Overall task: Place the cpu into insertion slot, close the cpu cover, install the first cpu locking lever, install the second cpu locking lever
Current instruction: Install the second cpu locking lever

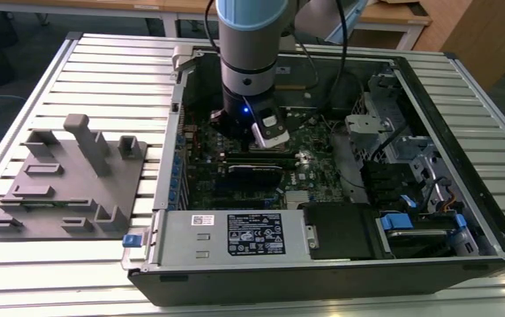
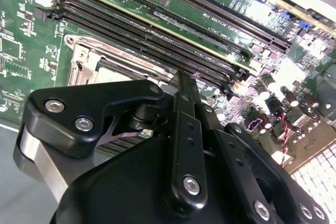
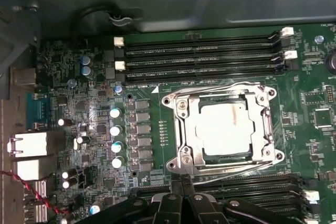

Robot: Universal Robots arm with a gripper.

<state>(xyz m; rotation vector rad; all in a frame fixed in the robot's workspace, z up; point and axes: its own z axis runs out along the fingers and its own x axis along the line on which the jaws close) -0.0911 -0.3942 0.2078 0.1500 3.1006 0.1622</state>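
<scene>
Cpu [image 3: 227, 127] sits in the slot [image 3: 181, 153] under the lowered cover [image 3: 261, 99], just beyond my gripper [image 3: 181, 186], whose fingers are pressed together, holding nothing.

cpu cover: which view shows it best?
The first wrist view: the cpu cover is seen face-on, lying flat, framing the cpu. The second wrist view catches one corner above the gripper. In the exterior view the arm hides it.
</scene>
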